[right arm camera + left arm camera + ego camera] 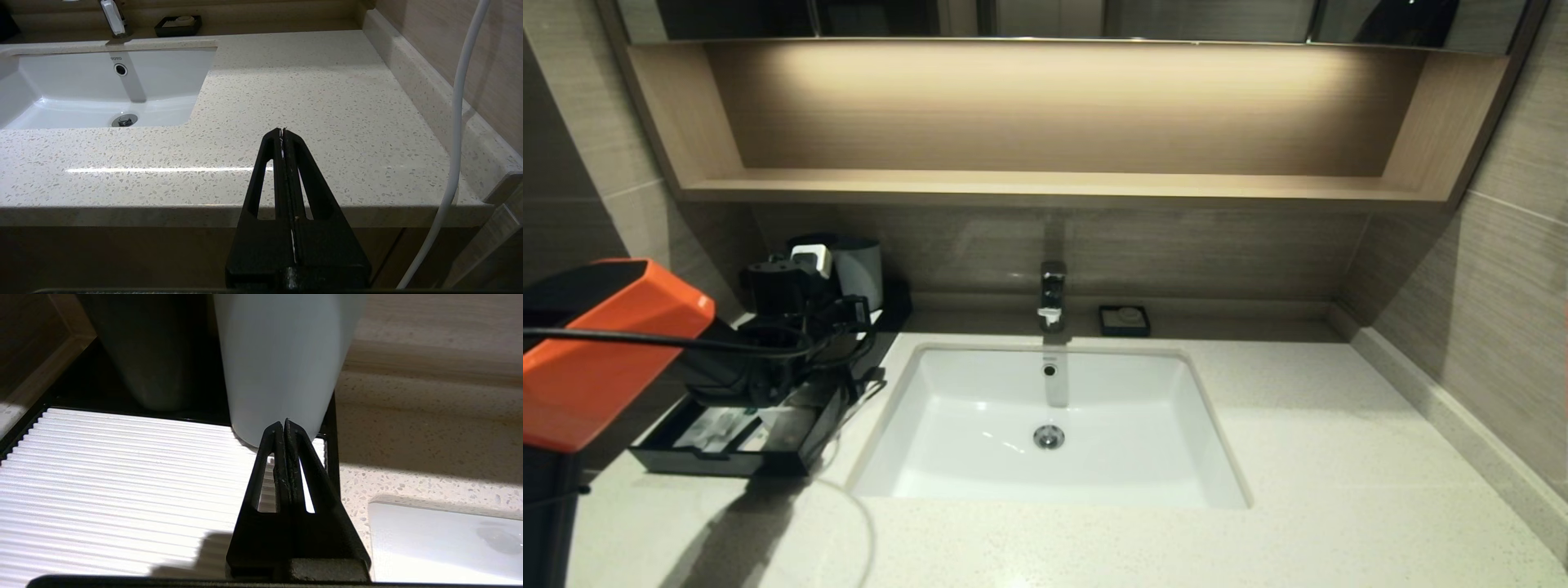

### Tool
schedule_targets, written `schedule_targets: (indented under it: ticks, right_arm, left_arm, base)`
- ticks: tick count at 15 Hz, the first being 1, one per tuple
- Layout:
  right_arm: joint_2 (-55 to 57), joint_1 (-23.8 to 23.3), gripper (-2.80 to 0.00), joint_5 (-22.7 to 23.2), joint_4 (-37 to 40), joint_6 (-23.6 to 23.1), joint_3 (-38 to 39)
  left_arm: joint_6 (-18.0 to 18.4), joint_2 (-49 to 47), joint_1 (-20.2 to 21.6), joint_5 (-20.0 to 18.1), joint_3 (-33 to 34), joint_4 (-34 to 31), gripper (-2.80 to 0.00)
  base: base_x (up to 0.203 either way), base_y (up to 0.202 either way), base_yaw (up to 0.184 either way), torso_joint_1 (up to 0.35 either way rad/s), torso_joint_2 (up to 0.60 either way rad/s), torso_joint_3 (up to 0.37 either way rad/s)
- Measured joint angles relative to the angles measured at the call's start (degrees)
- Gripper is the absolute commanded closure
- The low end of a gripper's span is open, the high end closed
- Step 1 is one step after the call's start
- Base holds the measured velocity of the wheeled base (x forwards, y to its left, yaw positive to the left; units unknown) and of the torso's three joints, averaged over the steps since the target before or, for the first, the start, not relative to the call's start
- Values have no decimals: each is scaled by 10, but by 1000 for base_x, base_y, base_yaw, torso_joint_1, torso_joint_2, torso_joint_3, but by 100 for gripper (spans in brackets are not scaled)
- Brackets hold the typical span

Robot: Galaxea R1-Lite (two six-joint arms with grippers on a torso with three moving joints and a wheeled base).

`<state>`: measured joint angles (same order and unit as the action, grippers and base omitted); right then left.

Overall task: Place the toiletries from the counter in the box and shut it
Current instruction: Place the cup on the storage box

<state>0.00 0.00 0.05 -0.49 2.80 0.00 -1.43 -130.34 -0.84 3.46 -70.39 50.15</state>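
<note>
The black box (711,464) stands on the counter (1339,457) left of the sink, with its front drawer pulled out. Clear-white wrapped toiletries (715,429) lie inside the drawer. My left gripper (284,422) is shut with nothing in it. It hovers low over the box's white ribbed top panel (122,477), its tips right at the foot of a white cup (282,355). My right gripper (282,130) is shut and empty, hanging off the counter's front edge on the right, outside the head view.
A grey cup (151,347) stands beside the white one at the back of the box. The white sink basin (980,457), the faucet (1052,294) and a small black soap dish (1124,320) lie to the right. A white cable (457,122) hangs near the right wall.
</note>
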Motion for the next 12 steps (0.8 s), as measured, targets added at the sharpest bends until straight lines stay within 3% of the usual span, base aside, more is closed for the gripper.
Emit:
schedule_targets:
  ticks: [12]
  right_arm:
    - [0,0,0,0,0,0,0]
  left_arm:
    - [2,-25,0,0,-29,-3,0]
  base:
    - [0,0,0,0,0,0]
